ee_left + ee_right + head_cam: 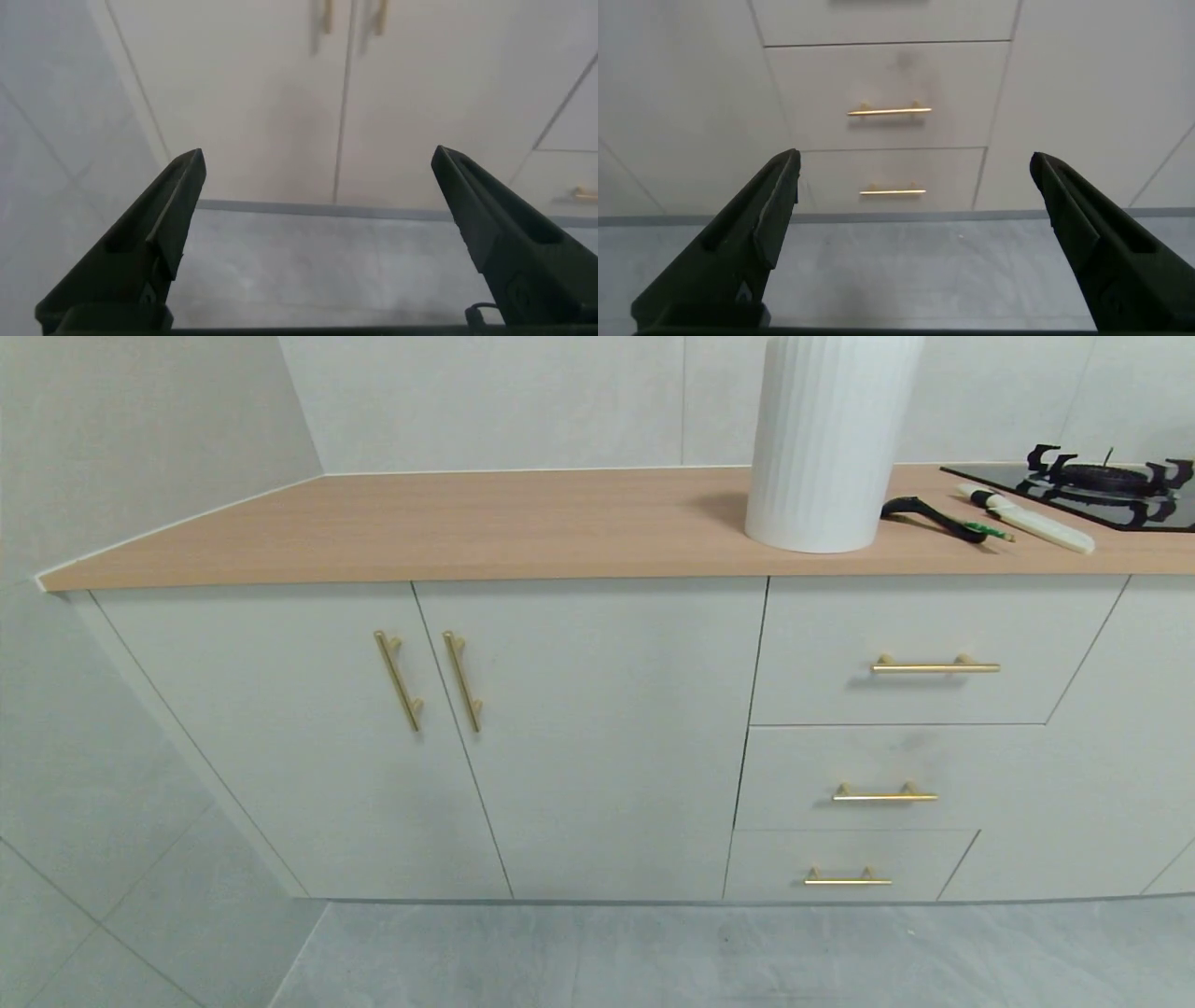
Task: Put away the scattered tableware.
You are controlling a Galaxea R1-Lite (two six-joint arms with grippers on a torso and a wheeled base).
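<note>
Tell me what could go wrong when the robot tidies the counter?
The tall vase stands right beside the black utensil; an arm reaching there might tip it. The white utensil lies near the front edge of the counter and might be pushed off.

You've got a matt wood-grain countertop (467, 527), shiny gold metal handles (934, 665), ribbed matt white vase (826, 439), smooth white knife (1038, 524), glossy black hob (1120, 511).
</note>
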